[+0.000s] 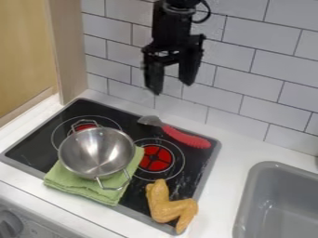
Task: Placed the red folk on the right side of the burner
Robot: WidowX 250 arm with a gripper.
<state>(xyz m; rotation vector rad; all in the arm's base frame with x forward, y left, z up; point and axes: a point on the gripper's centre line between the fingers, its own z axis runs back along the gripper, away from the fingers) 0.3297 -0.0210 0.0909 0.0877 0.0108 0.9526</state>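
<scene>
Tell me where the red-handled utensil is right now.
In the camera view, the red-handled utensil lies on the stovetop, toward its back right corner, just behind the right burner, head pointing left.

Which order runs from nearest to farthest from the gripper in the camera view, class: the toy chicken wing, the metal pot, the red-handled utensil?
From the gripper:
1. Red-handled utensil, toward the stove's back edge.
2. Metal pot, left, on the green cloth.
3. Toy chicken wing, at the front edge.
</scene>
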